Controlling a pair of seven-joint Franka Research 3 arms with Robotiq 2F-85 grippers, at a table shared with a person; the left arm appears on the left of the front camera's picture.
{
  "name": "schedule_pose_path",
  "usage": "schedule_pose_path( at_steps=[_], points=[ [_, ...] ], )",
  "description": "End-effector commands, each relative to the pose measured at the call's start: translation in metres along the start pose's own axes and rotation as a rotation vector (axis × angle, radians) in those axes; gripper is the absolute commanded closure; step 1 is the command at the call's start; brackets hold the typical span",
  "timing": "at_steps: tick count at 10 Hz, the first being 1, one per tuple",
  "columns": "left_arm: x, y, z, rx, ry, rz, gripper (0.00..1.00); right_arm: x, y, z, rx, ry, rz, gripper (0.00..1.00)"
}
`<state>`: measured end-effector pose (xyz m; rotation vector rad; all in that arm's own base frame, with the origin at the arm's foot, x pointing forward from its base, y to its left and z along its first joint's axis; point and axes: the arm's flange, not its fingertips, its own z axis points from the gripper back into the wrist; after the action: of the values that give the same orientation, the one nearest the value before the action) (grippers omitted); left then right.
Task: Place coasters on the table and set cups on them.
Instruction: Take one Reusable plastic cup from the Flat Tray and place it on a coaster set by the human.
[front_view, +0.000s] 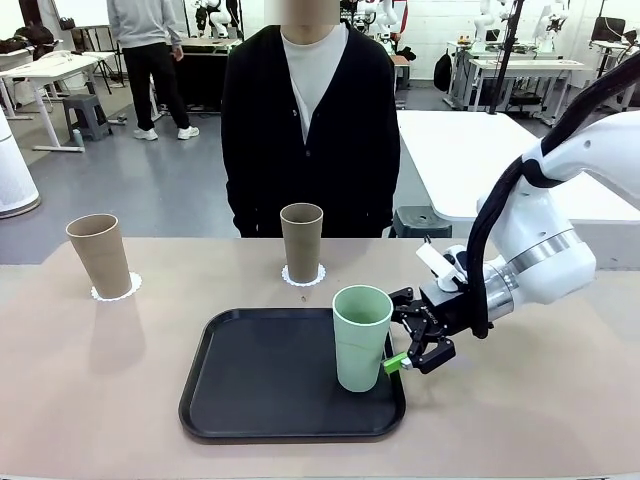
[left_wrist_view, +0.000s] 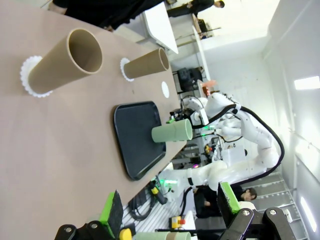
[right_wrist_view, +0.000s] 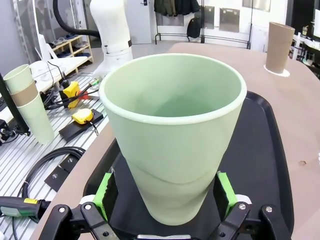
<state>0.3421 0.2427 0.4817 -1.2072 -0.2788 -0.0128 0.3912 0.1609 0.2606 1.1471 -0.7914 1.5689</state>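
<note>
A pale green cup (front_view: 360, 338) (right_wrist_view: 175, 130) stands upright at the right end of the black tray (front_view: 270, 385). My right gripper (front_view: 392, 335) (right_wrist_view: 164, 195) is open, with its green pads on either side of the cup's lower part. Two tan cups (front_view: 100, 255) (front_view: 301, 240) stand on white coasters (front_view: 116, 289) (front_view: 304, 276) on the table (front_view: 520, 400). A bare coaster (left_wrist_view: 165, 89) lies beyond the tray in the left wrist view. My left gripper (left_wrist_view: 170, 207) is open with nothing in it, high over the table's left side.
A person (front_view: 310, 120) in black stands at the far edge behind the middle cup. A white table (front_view: 470, 160) stands beyond the far right. Bare tabletop lies left of the tray and along the front edge.
</note>
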Motion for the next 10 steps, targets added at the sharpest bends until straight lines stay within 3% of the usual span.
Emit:
schedule_pose_path(
  at_steps=[1,10],
  points=[
    [0.000,-0.001,0.001,-0.008,-0.008,-0.006,0.00,-0.002,-0.010,-0.011,-0.036,-0.011,-0.005,0.00],
    [0.000,-0.001,0.001,-0.008,-0.008,-0.006,0.00,-0.003,-0.022,-0.028,-0.025,-0.076,0.001,0.00]
  ],
)
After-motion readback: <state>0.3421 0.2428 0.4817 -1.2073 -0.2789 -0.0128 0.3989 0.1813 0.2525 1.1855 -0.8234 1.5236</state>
